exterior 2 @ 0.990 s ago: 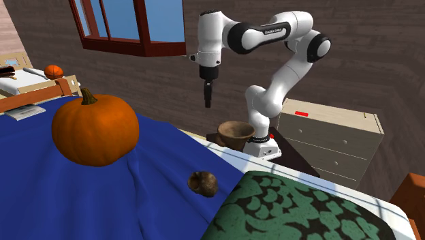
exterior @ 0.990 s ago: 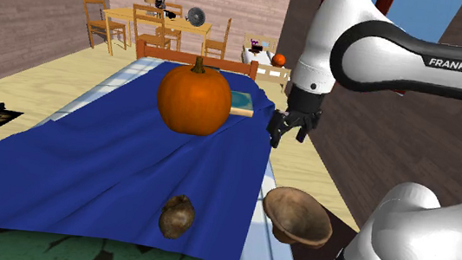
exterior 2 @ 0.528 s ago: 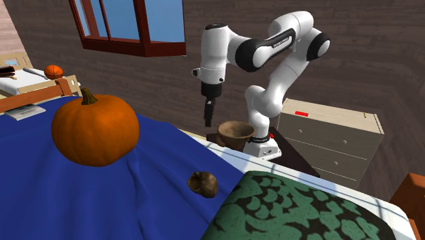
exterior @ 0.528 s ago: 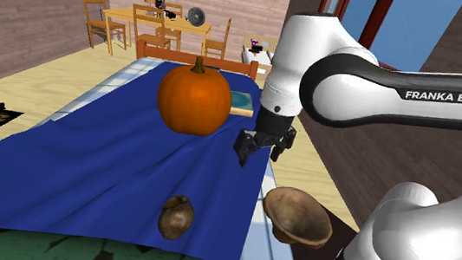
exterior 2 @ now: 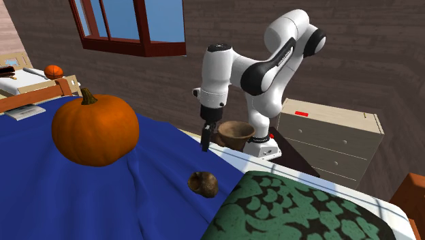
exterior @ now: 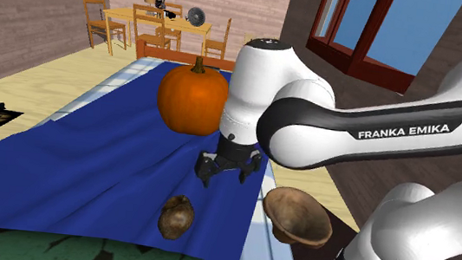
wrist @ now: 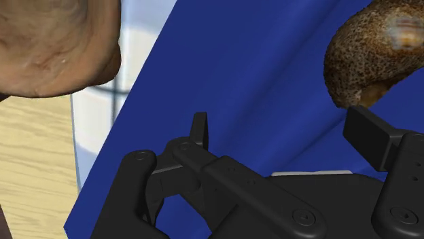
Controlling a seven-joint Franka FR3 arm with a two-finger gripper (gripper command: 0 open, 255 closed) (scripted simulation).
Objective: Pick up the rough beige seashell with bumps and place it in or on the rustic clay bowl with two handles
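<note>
The seashell (exterior: 176, 216) (exterior 2: 203, 183) is a brown, speckled, bumpy lump lying on the blue blanket (exterior: 87, 159) near the bed's head. The brown clay bowl (exterior: 298, 216) (exterior 2: 235, 131) stands beside the bed, next to the robot's stand. My gripper (exterior: 223, 174) (exterior 2: 205, 140) hangs open and empty low over the blanket's edge, between the pumpkin and the shell and apart from both. In the wrist view the shell (wrist: 377, 51) lies just beyond one fingertip of the gripper (wrist: 285, 136), and the bowl (wrist: 54, 41) is off to the other side.
A large orange pumpkin (exterior: 193, 98) (exterior 2: 95, 129) sits on the blanket behind the gripper. A green patterned pillow (exterior: 78, 254) (exterior 2: 293, 204) lies next to the shell. A pale dresser (exterior 2: 334, 136) stands behind the robot. A wooden table and chairs (exterior: 153, 21) are far off.
The arm has swung down and toward the shoulder view's left, from beside the bed to over the blanket, closer to the shell. The fingers have stayed open. Shell and bowl have not moved.
</note>
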